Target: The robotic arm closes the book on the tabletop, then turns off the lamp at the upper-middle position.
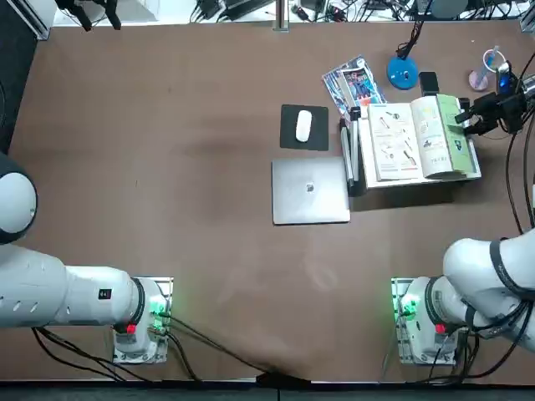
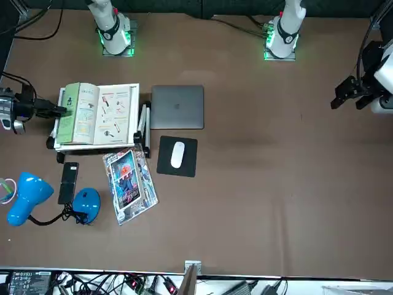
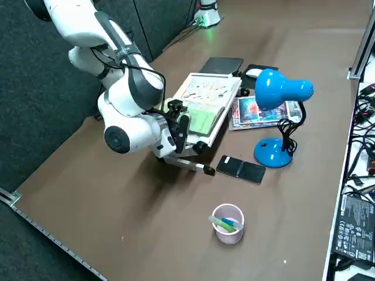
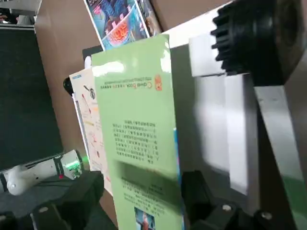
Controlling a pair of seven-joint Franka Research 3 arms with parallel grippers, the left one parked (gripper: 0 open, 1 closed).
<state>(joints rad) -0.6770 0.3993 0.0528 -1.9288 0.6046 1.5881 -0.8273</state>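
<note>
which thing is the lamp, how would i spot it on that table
On the brown tabletop, find the open book on its white stand. Just beyond its far edge, beside the black phone, stands the lamp. Its round bright-blue base and blue shade set it apart from the phone.
</note>
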